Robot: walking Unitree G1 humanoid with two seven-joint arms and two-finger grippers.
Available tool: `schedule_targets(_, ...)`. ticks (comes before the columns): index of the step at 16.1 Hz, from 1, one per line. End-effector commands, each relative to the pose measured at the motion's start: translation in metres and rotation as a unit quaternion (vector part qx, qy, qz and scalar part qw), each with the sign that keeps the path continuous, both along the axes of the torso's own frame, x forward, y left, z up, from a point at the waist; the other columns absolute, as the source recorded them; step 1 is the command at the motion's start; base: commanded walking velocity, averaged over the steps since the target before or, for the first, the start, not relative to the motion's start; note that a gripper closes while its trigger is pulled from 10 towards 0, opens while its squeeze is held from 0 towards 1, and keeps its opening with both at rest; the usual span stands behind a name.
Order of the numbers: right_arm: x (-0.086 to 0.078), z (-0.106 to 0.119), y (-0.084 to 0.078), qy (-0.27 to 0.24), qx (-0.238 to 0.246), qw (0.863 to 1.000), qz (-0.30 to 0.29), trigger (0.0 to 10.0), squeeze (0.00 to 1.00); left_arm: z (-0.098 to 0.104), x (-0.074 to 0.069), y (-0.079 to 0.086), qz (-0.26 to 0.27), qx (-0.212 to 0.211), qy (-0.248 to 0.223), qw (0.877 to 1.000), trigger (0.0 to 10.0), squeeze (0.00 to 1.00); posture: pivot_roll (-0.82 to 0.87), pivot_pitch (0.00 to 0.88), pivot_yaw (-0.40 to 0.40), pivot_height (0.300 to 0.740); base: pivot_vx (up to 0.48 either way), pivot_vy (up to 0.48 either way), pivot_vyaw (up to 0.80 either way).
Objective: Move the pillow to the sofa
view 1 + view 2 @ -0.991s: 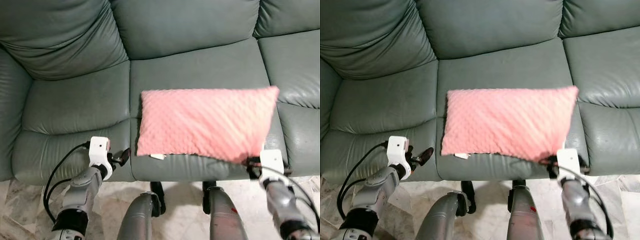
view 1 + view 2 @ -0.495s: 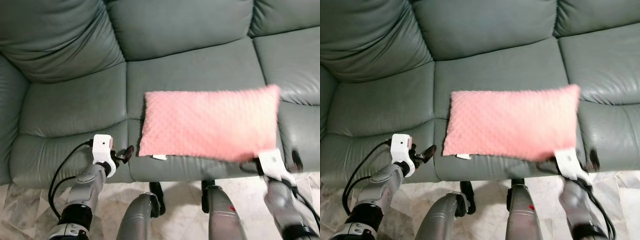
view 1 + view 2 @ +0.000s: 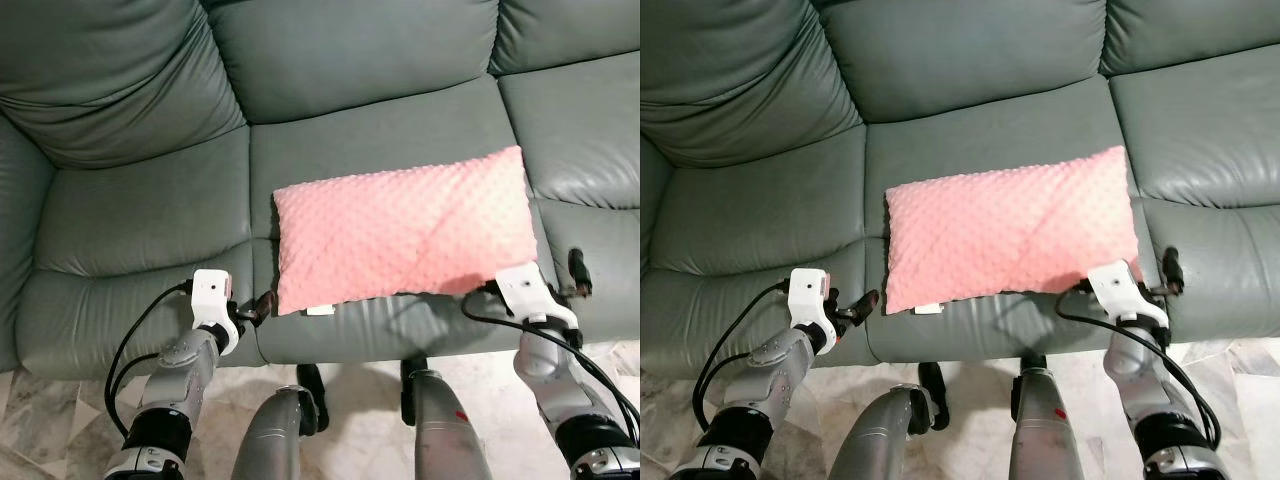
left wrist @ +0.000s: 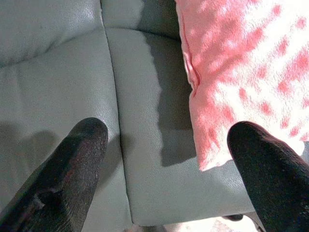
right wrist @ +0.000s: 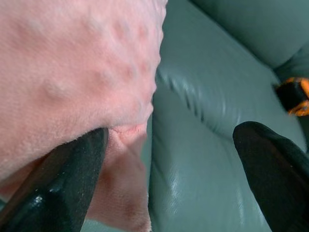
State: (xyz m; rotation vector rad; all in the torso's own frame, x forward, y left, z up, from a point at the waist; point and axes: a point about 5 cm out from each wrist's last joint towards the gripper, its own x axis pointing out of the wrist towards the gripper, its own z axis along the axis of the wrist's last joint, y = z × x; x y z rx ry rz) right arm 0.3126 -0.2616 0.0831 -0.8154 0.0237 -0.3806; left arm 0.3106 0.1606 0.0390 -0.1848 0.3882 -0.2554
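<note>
At the lower left of the head view the left gripper (image 3: 262, 303) hovers at the front edge of the sofa (image 3: 150, 210), just short of the pillow's near left corner. Its wrist view shows the two black fingers (image 4: 72, 164) spread wide, with bare grey leather and the seam between two seat cushions in the gap and nothing held. Standing off like this, it touches neither the pillow nor the seat, so it cannot drag the pillow askew.

In the middle of the frame the pink dotted pillow (image 3: 405, 235) lies flat on the centre seat cushion, long side running across, slightly tilted with its right end further back. Its front edge sits close to the cushion's lip, which looks secure enough; the placing seems essentially done.

At the lower right the right gripper (image 3: 545, 290) sits by the pillow's near right corner. Its fingers (image 5: 53, 188) are parted wide, one lying against the underside of the plush corner, the other well clear over the leather, so it grips nothing. That reads as a release.
</note>
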Motion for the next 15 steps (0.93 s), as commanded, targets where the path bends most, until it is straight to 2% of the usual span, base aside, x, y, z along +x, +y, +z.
schedule_targets(1, -0.007, -0.012, 0.008, 0.020, -0.004, 1.000, 0.006, 10.0, 0.00, -0.020, -0.016, 0.009, 0.017, 0.005, 0.038, 0.999, 10.0, 0.00, -0.03, 0.487, 0.229, 0.740, 0.000, 0.000, 0.00)
schedule_targets(3, -0.011, -0.017, 0.007, 0.031, -0.003, 1.000, -0.001, 10.0, 0.00, -0.021, -0.017, 0.007, 0.016, 0.001, 0.039, 0.999, 10.0, 0.00, -0.04, 0.485, 0.228, 0.740, 0.000, 0.000, 0.00)
schedule_targets(6, -0.034, -0.034, -0.017, 0.072, -0.007, 0.996, -0.059, 10.0, 0.00, -0.020, -0.015, 0.005, 0.015, -0.001, 0.039, 0.999, 10.0, 0.00, -0.05, 0.485, 0.225, 0.740, 0.000, 0.000, 0.00)
schedule_targets(8, -0.058, -0.046, -0.040, 0.105, -0.013, 0.989, -0.104, 10.0, 0.00, -0.021, -0.015, 0.005, 0.016, -0.001, 0.040, 0.999, 10.0, 0.00, -0.05, 0.483, 0.224, 0.740, 0.000, 0.000, 0.00)
schedule_targets(11, -0.069, -0.045, -0.055, 0.111, -0.026, 0.985, -0.129, 10.0, 0.00, -0.021, -0.014, 0.005, 0.017, -0.002, 0.041, 0.999, 10.0, 0.00, -0.06, 0.483, 0.223, 0.740, 0.000, 0.000, 0.00)
schedule_targets(14, -0.068, -0.038, -0.048, 0.090, -0.022, 0.988, -0.122, 10.0, 0.00, -0.022, -0.013, 0.004, 0.018, -0.005, 0.041, 0.999, 10.0, 0.00, -0.09, 0.449, 0.205, 0.740, 0.000, 0.000, 0.00)
schedule_targets(15, -0.066, -0.034, -0.037, 0.078, -0.009, 0.992, -0.100, 10.0, 0.00, -0.021, -0.012, 0.006, 0.016, -0.007, 0.037, 0.999, 10.0, 0.00, -0.11, 0.423, 0.194, 0.740, 0.000, 0.000, 0.00)
